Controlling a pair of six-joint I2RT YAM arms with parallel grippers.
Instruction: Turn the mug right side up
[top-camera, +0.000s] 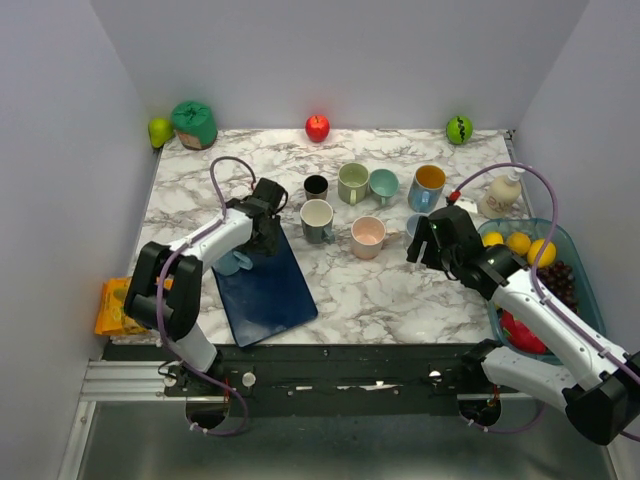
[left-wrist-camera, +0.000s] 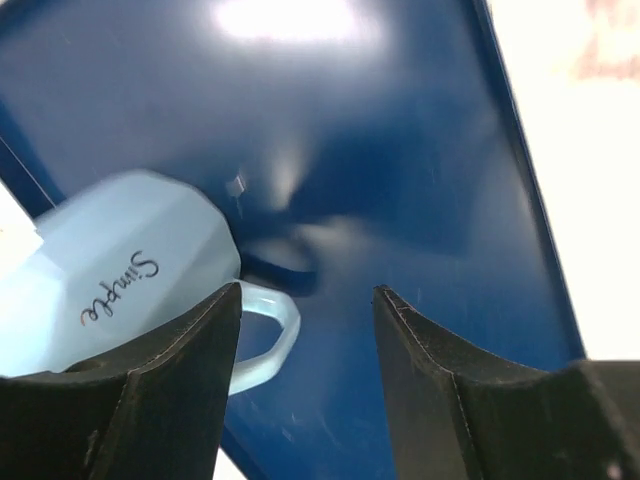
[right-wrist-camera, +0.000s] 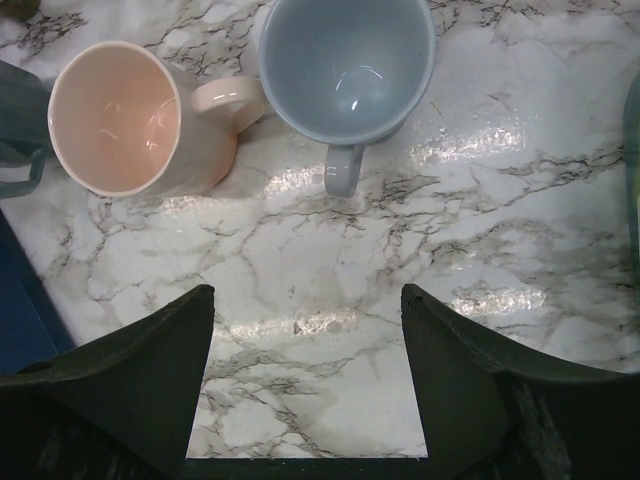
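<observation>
A light blue faceted mug (left-wrist-camera: 110, 280) with the word "Simple" on it rests on the dark blue board (left-wrist-camera: 400, 150). Its opening does not show, and its handle (left-wrist-camera: 270, 330) points into the gap between my left fingers. My left gripper (left-wrist-camera: 307, 300) is open just over the board, its left finger beside the mug body. In the top view the mug (top-camera: 233, 263) sits at the board's left edge (top-camera: 265, 295), under my left gripper (top-camera: 258, 238). My right gripper (top-camera: 420, 247) is open and empty above bare marble (right-wrist-camera: 305, 300).
Several upright mugs stand mid-table: pink (right-wrist-camera: 120, 120), grey-blue (right-wrist-camera: 345, 60), dark green (top-camera: 317, 220), black (top-camera: 316, 185), green (top-camera: 352, 183), teal (top-camera: 383, 185), blue (top-camera: 428, 187). A fruit bin (top-camera: 578, 262) and a bottle (top-camera: 503, 195) are at the right. Toy fruit lines the back wall.
</observation>
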